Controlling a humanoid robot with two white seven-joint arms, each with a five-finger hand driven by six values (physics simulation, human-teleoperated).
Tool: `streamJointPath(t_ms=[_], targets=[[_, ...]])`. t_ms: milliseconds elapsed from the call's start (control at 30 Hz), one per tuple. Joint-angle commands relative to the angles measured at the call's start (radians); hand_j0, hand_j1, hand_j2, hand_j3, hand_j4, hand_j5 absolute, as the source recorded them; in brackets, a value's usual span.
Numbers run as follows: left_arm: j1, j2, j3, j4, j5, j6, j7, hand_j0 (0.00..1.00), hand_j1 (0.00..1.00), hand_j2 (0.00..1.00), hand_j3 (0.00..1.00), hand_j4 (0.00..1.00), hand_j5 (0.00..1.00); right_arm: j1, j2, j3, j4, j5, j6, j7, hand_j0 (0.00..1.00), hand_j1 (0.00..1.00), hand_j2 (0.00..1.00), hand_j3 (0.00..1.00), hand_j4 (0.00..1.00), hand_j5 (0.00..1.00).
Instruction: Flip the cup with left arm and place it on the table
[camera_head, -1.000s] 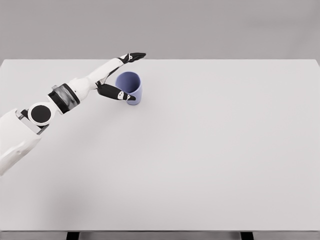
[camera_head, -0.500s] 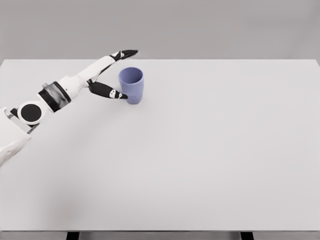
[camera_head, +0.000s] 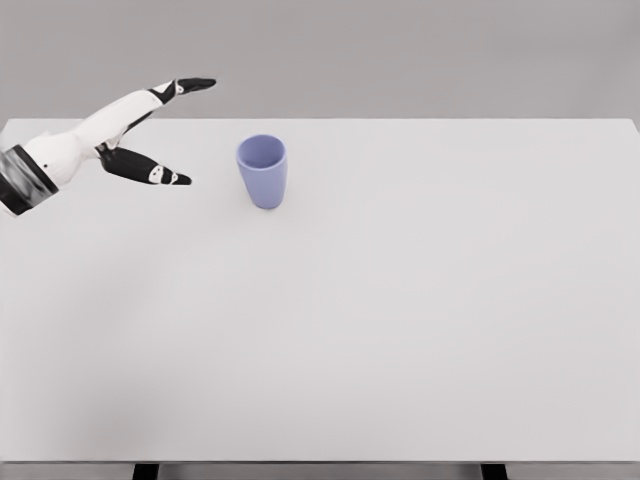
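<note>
Cup (camera_head: 262, 171) stands upright, mouth up, on desk (camera_head: 400, 300), apart to the right of empty, wide-spread left hand (camera_head: 150, 130); task looks done.

One blue cup (camera_head: 262, 171) stands at eleven o'clock on one white table (camera_head: 400, 330); one left hand (camera_head: 130, 130) shows at ten o'clock.

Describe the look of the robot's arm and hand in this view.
Only the left arm shows: a smooth white shell with a black and grey band at the wrist. The left hand has slim white fingers ending in black tips, with small white marks on the black parts.
</note>
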Motion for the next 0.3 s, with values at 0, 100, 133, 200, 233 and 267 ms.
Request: streamJointPath(t_ms=[0,100,133,200,233,267], targets=[[0.009,0.047,0.004,-0.022,0.005,0.004,0.003,1.00,1.00,1.00,1.00,1.00,1.00,0.000,0.000,0.000,0.000,0.000,0.000,0.000,1.00,1.00,1.00,1.00,1.00,1.00],[0.048,0.059,0.039,-0.029,0.005,0.006,0.003,1.00,1.00,1.00,1.00,1.00,1.00,0.000,0.000,0.000,0.000,0.000,0.000,0.000,1.00,1.00,1.00,1.00,1.00,1.00],[0.058,0.067,0.051,-0.037,0.005,0.006,0.003,1.00,1.00,1.00,1.00,1.00,1.00,0.000,0.000,0.000,0.000,0.000,0.000,0.000,1.00,1.00,1.00,1.00,1.00,1.00],[0.083,0.093,0.074,-0.063,0.005,0.007,0.003,1.00,1.00,1.00,1.00,1.00,1.00,0.000,0.000,0.000,0.000,0.000,0.000,0.000,1.00,1.00,1.00,1.00,1.00,1.00],[0.086,0.094,0.077,-0.065,0.005,0.007,0.003,1.00,1.00,1.00,1.00,1.00,1.00,0.000,0.000,0.000,0.000,0.000,0.000,0.000,1.00,1.00,1.00,1.00,1.00,1.00],[0.087,0.099,0.077,-0.066,0.005,0.007,0.003,1.00,1.00,1.00,1.00,1.00,1.00,0.000,0.000,0.000,0.000,0.000,0.000,0.000,1.00,1.00,1.00,1.00,1.00,1.00]])
